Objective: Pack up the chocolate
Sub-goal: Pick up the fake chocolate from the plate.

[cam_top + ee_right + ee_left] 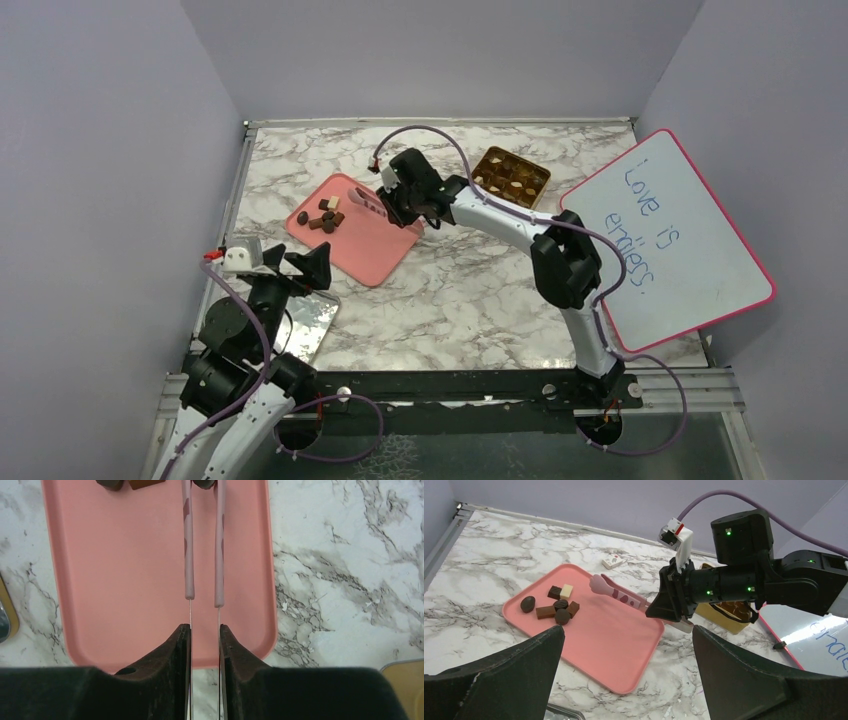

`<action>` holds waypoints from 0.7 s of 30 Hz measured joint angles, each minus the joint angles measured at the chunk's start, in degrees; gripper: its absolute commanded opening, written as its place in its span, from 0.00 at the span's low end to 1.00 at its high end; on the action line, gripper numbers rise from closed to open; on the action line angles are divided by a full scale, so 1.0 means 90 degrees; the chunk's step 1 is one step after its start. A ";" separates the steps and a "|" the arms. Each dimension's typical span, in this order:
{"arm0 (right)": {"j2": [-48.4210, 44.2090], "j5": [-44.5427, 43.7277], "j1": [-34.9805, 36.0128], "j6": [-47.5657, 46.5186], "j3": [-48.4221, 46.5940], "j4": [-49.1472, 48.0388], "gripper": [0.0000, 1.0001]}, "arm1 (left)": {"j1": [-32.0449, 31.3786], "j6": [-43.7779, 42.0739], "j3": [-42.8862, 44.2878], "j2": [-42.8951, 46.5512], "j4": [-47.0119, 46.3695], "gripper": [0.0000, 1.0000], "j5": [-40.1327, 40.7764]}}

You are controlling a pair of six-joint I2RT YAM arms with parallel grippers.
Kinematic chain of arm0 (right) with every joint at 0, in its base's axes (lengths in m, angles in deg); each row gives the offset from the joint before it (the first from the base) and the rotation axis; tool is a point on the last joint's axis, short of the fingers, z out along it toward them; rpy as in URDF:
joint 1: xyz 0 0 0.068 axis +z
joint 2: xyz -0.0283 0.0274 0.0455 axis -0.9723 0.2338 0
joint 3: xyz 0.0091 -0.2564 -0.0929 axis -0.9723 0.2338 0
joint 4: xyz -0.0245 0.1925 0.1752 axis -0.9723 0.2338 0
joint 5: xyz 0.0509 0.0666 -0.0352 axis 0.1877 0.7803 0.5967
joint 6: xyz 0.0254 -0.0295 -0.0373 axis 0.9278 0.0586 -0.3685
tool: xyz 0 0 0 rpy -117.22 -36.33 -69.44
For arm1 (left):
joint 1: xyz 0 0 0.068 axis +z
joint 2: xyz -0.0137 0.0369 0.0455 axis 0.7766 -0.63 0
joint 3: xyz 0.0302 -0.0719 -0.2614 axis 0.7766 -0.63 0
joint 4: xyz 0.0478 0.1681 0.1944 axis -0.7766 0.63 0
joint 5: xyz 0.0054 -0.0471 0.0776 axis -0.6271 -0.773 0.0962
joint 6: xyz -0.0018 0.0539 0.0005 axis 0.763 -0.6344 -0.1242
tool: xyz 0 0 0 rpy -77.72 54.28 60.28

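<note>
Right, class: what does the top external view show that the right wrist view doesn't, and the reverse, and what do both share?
Only top external: the whiteboard and the open left gripper. Only right wrist: thin metal blades of the pink tweezers lying against the right gripper's fingers. Both: the pink tray, those tweezers, some chocolate.

1. We see a table (470, 290) that looks like smooth stone with a soft shine.
2. The pink tray (375, 250) looks like smooth, dull plastic.
3. The tweezers (188, 540) have thin metal blades and dull pink sleeves.
4. The chocolate pieces (528, 604) look smooth.
5. The gold box (486, 164) and the whiteboard (690, 250) look shiny.
</note>
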 measured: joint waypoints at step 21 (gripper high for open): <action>-0.2715 -0.0901 -0.0092 0.1086 0.2458 0.0403 0.29 | 0.0000 -0.0221 -0.0032 -0.1207 -0.0002 0.99 -0.0406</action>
